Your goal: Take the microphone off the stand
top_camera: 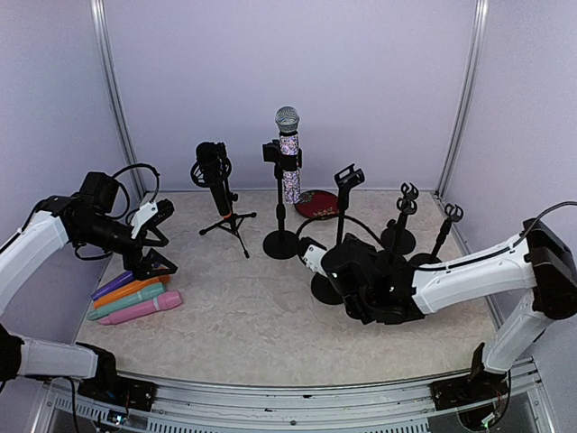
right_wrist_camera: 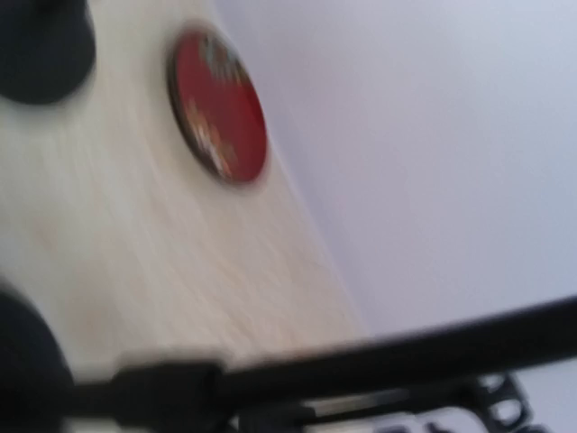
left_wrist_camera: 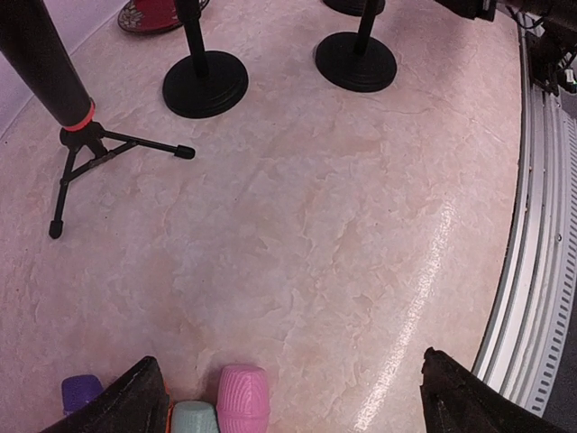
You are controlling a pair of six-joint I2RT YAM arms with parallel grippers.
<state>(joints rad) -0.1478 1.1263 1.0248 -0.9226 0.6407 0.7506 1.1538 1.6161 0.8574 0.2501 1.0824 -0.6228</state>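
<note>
At the back centre of the table (top_camera: 270, 329), the glittered microphone (top_camera: 289, 158) stands upright in its stand (top_camera: 281, 244); removal is not yet done. The left gripper (top_camera: 155, 263) hangs spread wide over the coloured microphones (top_camera: 135, 299). The right gripper (top_camera: 313, 256) is near the stand's base, and its closure cannot be determined.

Table (top_camera: 252, 307) lies open in front; tripod stand (top_camera: 230, 221) and clip stands (top_camera: 343, 216) flank the microphone (top_camera: 288, 153) closely

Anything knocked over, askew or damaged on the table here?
Nothing stands out. The glitter microphone sits upright in its stand, the other stands are upright too, and four coloured microphones lie side by side at the left. The right wrist view is blurred.
</note>
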